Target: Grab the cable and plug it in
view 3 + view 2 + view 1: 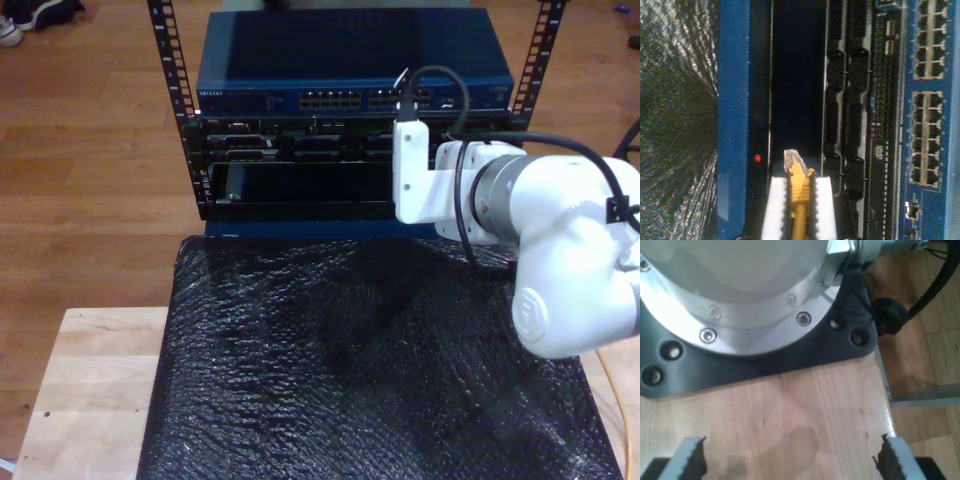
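White lettering on the blue switch (350,75) is too small to read. My second gripper (800,200) pinches the cable (799,200) between its white pads (775,210), its clear plug (792,159) jutting past the fingertips, long axis aimed at the rack (800,75). My first gripper (790,457) stands spread over the wooden table (790,410).

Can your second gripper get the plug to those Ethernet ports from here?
Probably: my second gripper holds the cable, plug forward, and nothing blocks the ports, though they lie off to one side.
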